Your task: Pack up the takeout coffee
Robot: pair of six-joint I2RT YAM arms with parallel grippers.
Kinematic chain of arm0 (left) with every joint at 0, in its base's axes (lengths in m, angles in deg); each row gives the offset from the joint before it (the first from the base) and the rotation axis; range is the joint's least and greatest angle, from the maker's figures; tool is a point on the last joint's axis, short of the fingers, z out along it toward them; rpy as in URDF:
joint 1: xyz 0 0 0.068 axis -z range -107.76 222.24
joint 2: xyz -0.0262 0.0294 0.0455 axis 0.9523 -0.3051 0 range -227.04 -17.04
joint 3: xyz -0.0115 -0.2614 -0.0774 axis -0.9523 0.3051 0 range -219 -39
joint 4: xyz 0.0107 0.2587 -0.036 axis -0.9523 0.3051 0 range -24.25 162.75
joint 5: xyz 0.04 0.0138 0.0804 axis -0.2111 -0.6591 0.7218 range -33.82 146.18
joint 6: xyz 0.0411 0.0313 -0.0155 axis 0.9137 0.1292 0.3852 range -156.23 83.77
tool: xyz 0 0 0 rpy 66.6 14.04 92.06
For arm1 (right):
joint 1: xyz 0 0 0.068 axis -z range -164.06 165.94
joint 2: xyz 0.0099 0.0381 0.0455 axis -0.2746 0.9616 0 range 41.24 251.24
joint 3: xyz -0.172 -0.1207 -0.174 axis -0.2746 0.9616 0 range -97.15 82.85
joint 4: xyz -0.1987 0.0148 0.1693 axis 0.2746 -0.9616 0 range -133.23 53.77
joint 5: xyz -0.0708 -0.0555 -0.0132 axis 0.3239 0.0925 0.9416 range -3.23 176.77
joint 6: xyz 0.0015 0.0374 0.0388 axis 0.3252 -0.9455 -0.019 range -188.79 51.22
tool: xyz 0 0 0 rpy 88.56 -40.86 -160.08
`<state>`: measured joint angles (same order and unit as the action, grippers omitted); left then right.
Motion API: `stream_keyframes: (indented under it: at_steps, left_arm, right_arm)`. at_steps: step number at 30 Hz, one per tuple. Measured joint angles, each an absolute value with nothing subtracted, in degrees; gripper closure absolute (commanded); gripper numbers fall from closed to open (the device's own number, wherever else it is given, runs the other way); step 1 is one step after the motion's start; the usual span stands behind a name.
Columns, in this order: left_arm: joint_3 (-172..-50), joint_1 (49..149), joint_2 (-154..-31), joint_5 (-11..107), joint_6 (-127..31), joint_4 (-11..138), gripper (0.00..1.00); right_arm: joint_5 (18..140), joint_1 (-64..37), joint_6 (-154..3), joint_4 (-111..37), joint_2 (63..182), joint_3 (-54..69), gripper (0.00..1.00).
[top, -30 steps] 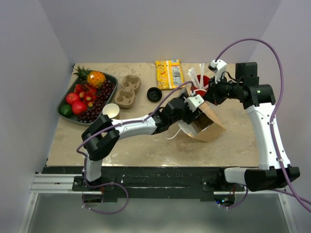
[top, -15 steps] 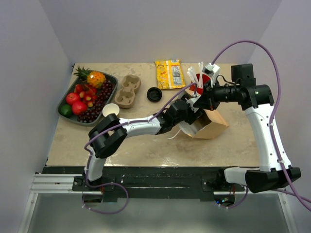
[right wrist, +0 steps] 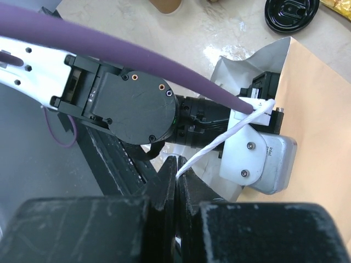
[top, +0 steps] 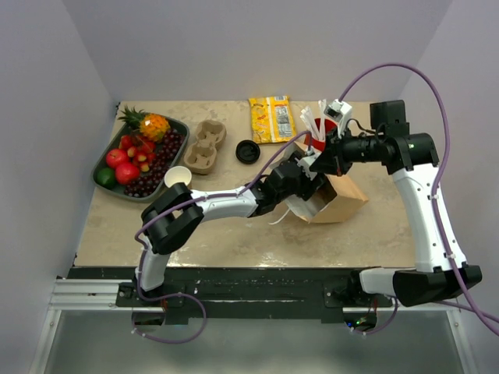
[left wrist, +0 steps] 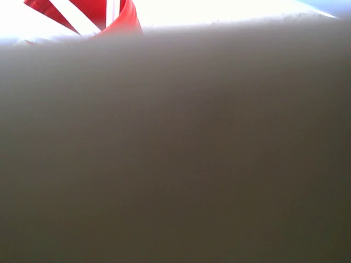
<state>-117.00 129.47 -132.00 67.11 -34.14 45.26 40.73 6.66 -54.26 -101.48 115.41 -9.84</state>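
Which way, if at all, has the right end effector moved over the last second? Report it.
Yes. In the top view the right end effector has moved left, nearer the yellow snack packet, shut on the white bag handle.

Pale lavender-grey walls [top: 257, 47] are closing in a beige marbled desk [top: 234, 234] on three sides, soft even light is falling on it, and a metal rail [top: 86, 294] is running along its near edge above grey floor [top: 234, 351]
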Motion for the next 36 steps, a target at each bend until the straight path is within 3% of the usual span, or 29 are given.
stream_keyframes:
  at_steps: [9,25,36]
  left_arm:
    - [-119.62,129.62,-134.18,68.69,-38.01,45.02,1.00]
    - [-122.86,129.80,-136.57,68.36,-39.21,45.68,0.53]
    - [-122.86,129.62,-136.52,66.42,-39.21,46.14,0.41]
  right_arm:
    - [40.84,6.68,-54.11,-101.59,116.70,-10.95,1.00]
    - [42.21,6.75,-53.74,-101.57,117.03,-11.02,1.00]
    - [42.21,6.72,-53.76,-101.55,117.05,-11.02,1.00]
